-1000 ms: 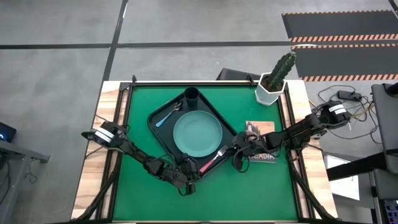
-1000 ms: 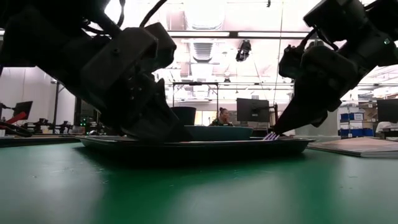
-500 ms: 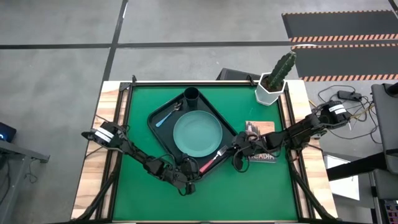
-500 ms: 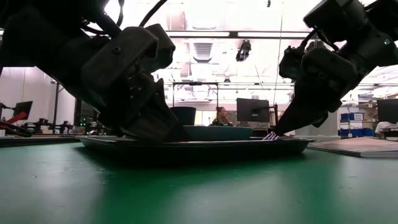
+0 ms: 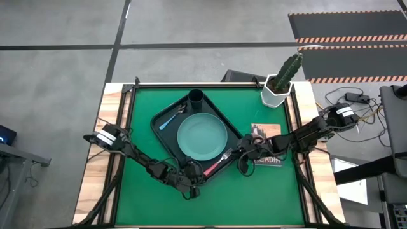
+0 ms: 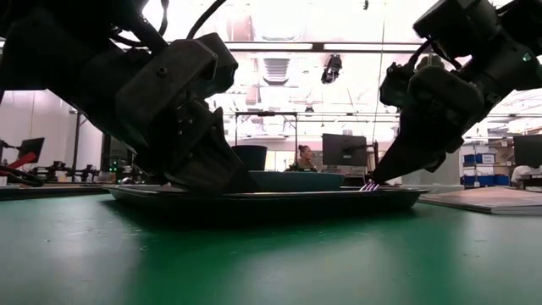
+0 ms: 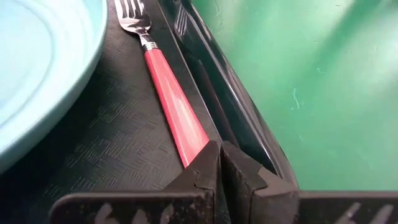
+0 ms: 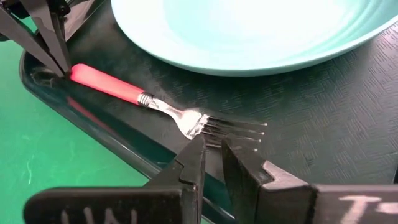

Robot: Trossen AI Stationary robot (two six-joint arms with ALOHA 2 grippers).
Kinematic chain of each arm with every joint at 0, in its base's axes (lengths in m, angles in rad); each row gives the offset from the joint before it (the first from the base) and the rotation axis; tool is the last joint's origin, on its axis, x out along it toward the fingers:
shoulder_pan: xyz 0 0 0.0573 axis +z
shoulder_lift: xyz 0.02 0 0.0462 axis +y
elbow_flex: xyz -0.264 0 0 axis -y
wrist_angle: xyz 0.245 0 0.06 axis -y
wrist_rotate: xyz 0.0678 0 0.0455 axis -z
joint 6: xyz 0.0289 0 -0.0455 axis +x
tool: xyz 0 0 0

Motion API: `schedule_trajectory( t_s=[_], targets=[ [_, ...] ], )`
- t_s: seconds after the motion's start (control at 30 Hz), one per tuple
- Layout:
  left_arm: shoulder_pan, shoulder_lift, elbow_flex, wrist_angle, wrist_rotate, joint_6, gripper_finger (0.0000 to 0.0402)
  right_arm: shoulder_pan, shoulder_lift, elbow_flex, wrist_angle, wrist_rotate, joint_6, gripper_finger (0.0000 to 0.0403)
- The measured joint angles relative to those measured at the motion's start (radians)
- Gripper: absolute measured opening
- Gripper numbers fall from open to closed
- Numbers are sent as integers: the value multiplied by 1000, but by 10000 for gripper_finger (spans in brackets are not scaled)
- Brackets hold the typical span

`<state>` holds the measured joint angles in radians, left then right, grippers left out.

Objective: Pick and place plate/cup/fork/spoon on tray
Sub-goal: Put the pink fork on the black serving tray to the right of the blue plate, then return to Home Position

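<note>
Nothing moved; tray holds plate, fork

White pot with cactus at table's far right corner; picture book nearer; person in background.

The large dark rectangular plastic tray sits mid-surface, turned diagonally. On it, the round pale teal plate occupies the centre. The small dark cylindrical cup stands in the far corner. The blue-handled spoon lies between cup and left corner. The red-handled fork lies along the near-right rim, beside the plate.
</note>
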<state>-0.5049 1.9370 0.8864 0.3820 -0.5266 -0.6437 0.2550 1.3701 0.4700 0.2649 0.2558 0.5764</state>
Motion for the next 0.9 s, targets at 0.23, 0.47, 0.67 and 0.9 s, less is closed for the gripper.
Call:
schedule_trajectory(
  t_s=[0.23, 0.47, 0.67, 0.9],
  targets=[
    [0, -23, -3, -8, 0, 5, 0, 0, -1, 0, 0, 0, -1, 43],
    [-4, -120, -20, -78, 15, 66, 0, 0, -60, -1, -44, -24, -5, 43],
    [-20, -308, -60, -163, 102, 315, 0, 2, -205, -1, -123, -28, -147, 43],
    [6, -657, -290, -111, 99, 503, 0, -12, -421, -2, -119, -28, -411, 43]
  ],
)
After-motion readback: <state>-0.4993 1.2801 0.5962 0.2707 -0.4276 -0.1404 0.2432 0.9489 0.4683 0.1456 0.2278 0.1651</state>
